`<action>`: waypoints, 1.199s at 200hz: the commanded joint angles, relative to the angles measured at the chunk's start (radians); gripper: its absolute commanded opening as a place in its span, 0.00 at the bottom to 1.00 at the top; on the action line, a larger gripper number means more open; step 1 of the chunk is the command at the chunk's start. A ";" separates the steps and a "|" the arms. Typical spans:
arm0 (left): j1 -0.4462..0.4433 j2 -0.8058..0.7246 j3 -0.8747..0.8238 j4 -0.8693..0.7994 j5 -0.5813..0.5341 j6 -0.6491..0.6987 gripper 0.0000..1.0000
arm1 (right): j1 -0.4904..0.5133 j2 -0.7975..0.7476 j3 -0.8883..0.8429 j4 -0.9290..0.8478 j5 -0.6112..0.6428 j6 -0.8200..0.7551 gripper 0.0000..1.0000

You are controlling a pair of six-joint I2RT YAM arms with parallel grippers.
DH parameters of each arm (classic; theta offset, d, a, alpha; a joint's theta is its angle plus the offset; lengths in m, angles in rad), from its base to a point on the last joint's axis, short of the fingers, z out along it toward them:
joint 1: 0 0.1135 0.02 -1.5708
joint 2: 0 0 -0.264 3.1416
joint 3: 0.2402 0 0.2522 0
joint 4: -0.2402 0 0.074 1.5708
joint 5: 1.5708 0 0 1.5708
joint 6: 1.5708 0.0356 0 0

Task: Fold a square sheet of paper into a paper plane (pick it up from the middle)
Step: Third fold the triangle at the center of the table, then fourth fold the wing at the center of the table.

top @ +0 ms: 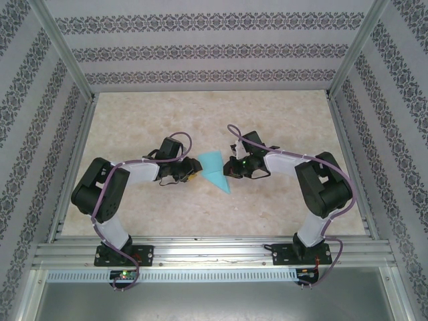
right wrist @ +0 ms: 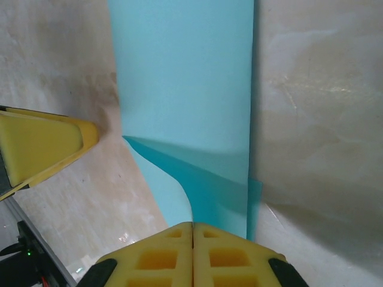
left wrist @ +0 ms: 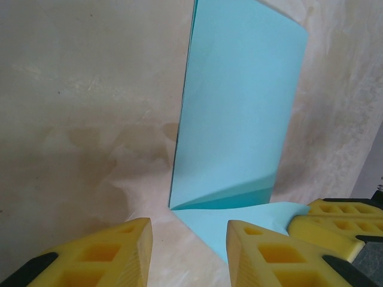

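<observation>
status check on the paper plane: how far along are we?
Early. The sheet is already folded into a narrower angular shape with layered creases. In hand: the right hand is shut on the sheet's near edge, and the left hand is open at its lower flap. Left: no pointed dart or wings yet, so most folds remain.

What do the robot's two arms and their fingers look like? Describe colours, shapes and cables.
The left arm and right arm have black joints and white links, with purple cables running along them. The fingers are yellow wedge-shaped blocks with rectangular cut-outs, on black mounts.
</observation>
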 commanded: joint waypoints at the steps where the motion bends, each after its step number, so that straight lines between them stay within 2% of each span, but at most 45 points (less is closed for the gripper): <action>1: 0.012 0.015 0.014 0.020 0.013 -0.011 0.39 | -0.009 0.008 0.016 0.001 -0.023 -0.019 0.03; 79: 0.012 0.025 0.055 0.004 0.042 -0.013 0.41 | -0.036 -0.032 -0.026 0.048 -0.035 0.003 0.02; 119: 0.012 0.054 0.098 0.003 0.077 -0.023 0.44 | -0.057 -0.049 -0.075 0.137 -0.071 0.048 0.02; 240: 0.012 0.079 0.144 0.002 0.086 -0.034 0.48 | -0.090 -0.066 -0.140 0.263 -0.147 0.111 0.02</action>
